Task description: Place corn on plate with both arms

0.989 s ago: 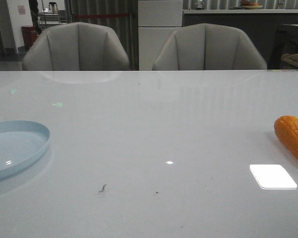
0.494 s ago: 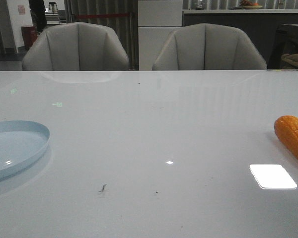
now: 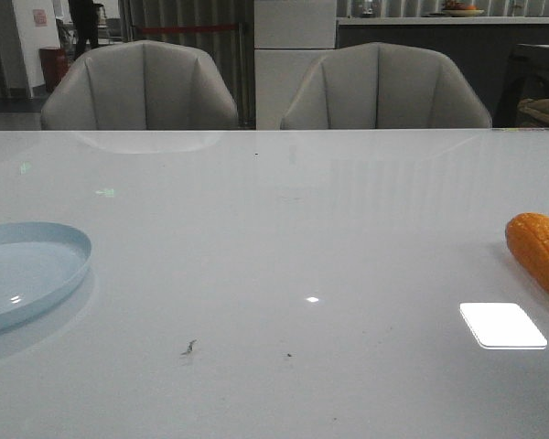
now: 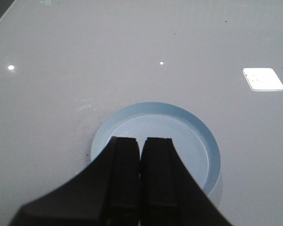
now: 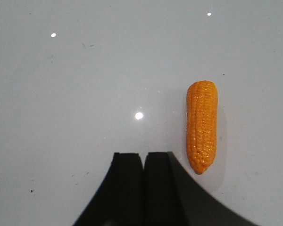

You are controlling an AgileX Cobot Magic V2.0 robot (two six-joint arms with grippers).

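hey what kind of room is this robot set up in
Probably an office lounge or showroom rather than a home kitchen: a large glossy white table faces two grey upholstered chairs, with a counter and striped wall panels behind. That is a guess.

Front camera looks low across the surface (image 3: 284, 238); each wrist camera looks down, the left one showing the plate (image 3: 23, 270) (image 4: 198, 129) and the right one the corn (image 3: 540, 251) (image 5: 202, 126).

I see a glossy, smooth white table (image 3: 284, 238) mirroring lights and chairs. The corn (image 5: 202, 125) looks like bumpy orange plastic with a slight sheen. The plate (image 4: 212, 146) reads as smooth pale-blue plastic, faintly shiny. Both chairs (image 3: 142, 87) look upholstered in matt grey leather-like material.
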